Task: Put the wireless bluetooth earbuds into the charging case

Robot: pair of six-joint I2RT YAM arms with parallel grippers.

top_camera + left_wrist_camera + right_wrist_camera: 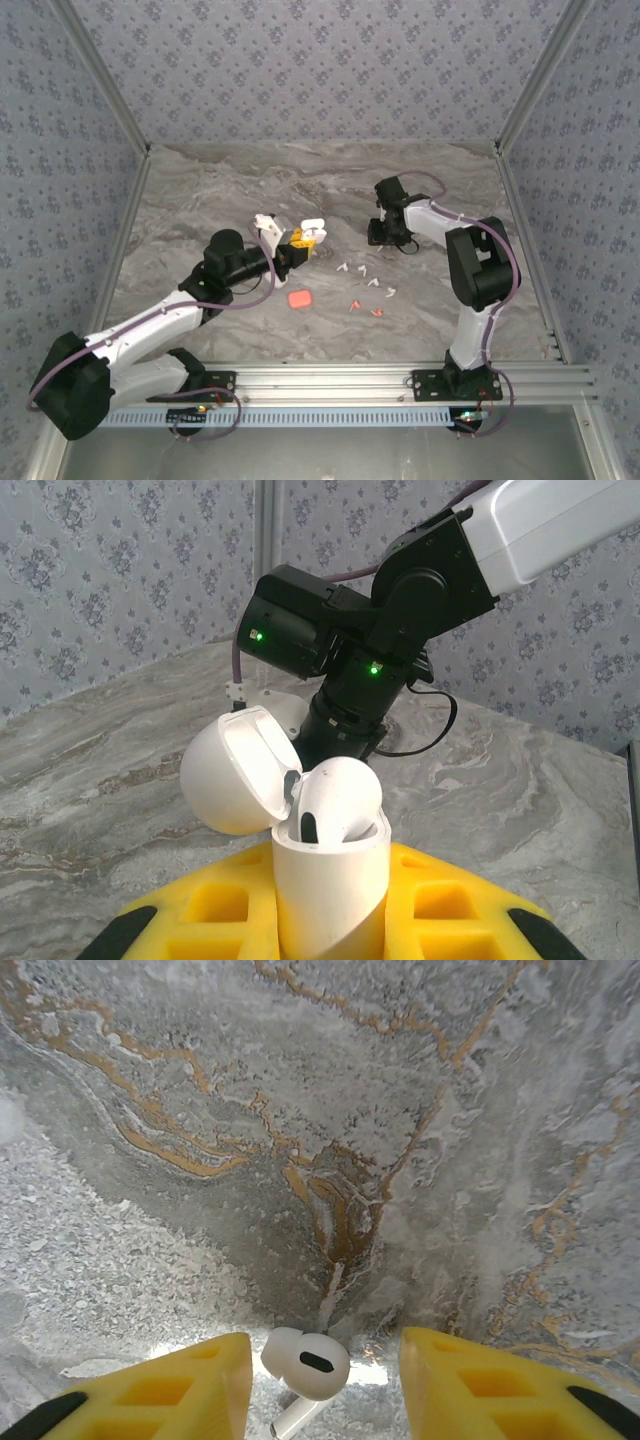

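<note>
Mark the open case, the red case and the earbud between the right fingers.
open case (330,895): left wrist view, front of its body.
red case (299,298): top view, its middle.
earbud (303,1360): right wrist view, its head.

A white earbud sits between the two yellow fingers of the right tool, low in the picture, with clear space on either side of it. Its stem points toward the near edge. It appears to rest on the grey, gold-veined marble tabletop, though contact is hard to judge from this angle.
</note>
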